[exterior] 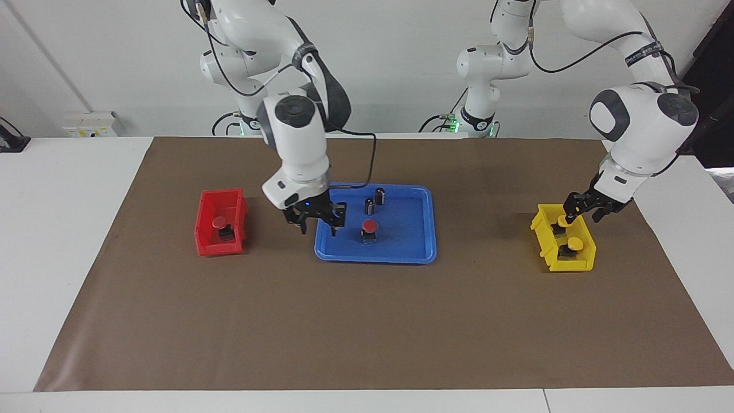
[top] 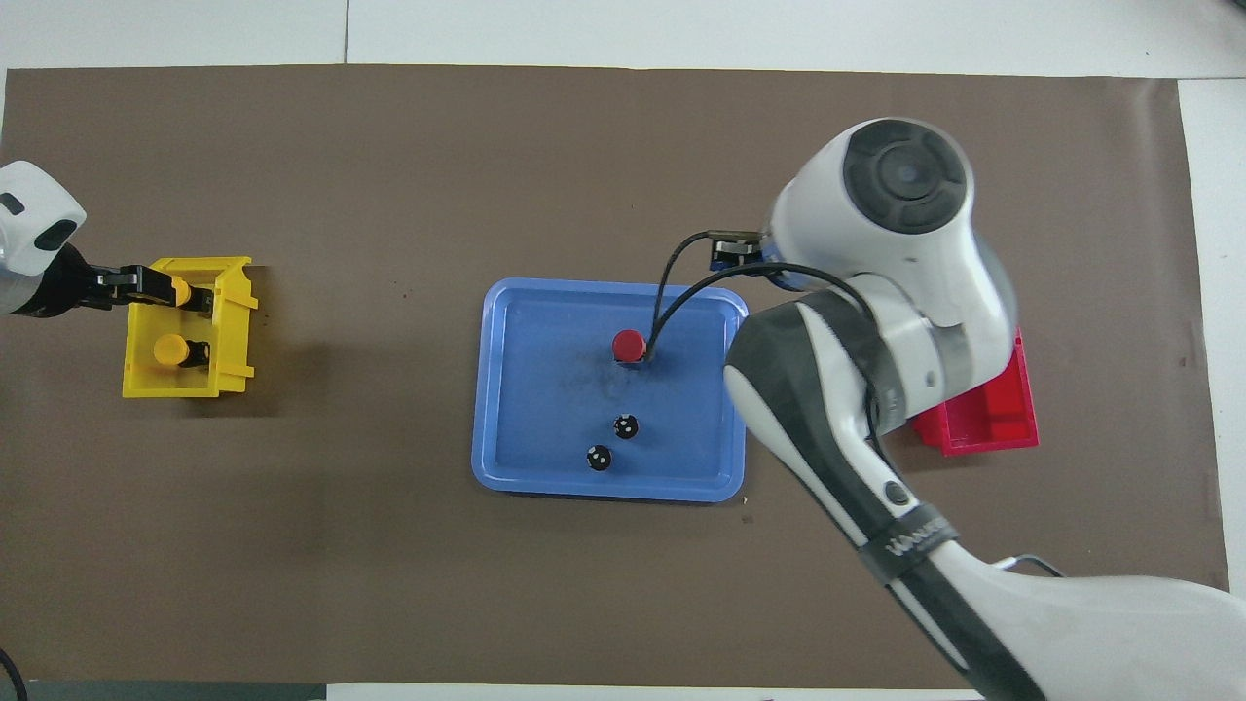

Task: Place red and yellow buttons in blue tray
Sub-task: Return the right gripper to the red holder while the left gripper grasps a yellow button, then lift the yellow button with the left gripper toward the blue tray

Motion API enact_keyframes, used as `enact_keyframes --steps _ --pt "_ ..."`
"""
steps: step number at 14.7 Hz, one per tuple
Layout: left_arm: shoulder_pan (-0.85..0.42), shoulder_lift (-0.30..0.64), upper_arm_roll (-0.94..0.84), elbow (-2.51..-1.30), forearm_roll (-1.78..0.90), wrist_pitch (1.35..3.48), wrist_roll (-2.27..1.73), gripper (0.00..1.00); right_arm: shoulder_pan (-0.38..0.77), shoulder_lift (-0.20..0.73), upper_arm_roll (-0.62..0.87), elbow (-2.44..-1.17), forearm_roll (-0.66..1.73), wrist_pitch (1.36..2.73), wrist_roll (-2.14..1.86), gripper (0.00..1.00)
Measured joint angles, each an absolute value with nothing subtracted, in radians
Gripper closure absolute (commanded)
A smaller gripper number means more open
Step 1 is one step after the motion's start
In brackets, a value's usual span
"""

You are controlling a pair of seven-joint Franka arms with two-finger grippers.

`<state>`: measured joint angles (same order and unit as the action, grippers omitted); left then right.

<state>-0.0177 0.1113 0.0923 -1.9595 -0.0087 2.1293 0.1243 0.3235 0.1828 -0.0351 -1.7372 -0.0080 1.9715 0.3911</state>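
A red button [exterior: 370, 225] stands in the blue tray [exterior: 408, 232], also seen from overhead [top: 629, 344] on the tray [top: 545, 389]. A second red button [exterior: 219, 222] sits in the red bin [exterior: 205, 232]. My right gripper [exterior: 319, 226] is open and empty over the tray's edge toward the red bin. The right arm hides it in the overhead view. My left gripper [exterior: 565, 221] reaches over the yellow bin [exterior: 565, 267] and is open above a yellow button [exterior: 560, 220], also seen from overhead [top: 181, 289]. The other yellow button [exterior: 574, 245] sits beside it [top: 170, 350].
Two small dark capless cylinders [exterior: 379, 196] [exterior: 369, 205] stand in the tray, nearer to the robots than the red button. A brown mat [exterior: 367, 321] covers the table. The right arm hides most of the red bin [top: 993, 428] from overhead.
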Motion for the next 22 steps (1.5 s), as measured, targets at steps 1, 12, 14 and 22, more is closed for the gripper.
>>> enact_keyframes --steps 1,12,14,22 --pt "-0.017 0.122 0.092 -1.960 -0.009 2.143 0.123 0.28 0.263 0.130 -0.036 -1.778 -0.008 1.945 0.304 0.26" --pt "-0.017 0.205 0.092 -1.959 -0.010 2.233 0.119 0.32 0.007 -0.031 -0.033 -2.208 -0.007 2.214 -0.118 0.41" --pt "-0.017 0.208 0.093 -1.959 -0.010 2.242 0.119 0.33 0.005 -0.024 -0.033 -2.228 -0.007 2.246 -0.128 0.42" --pt "-0.002 0.224 0.095 -1.959 -0.011 2.251 0.119 0.98 0.005 -0.010 -0.033 -2.267 0.022 2.308 -0.130 0.38"
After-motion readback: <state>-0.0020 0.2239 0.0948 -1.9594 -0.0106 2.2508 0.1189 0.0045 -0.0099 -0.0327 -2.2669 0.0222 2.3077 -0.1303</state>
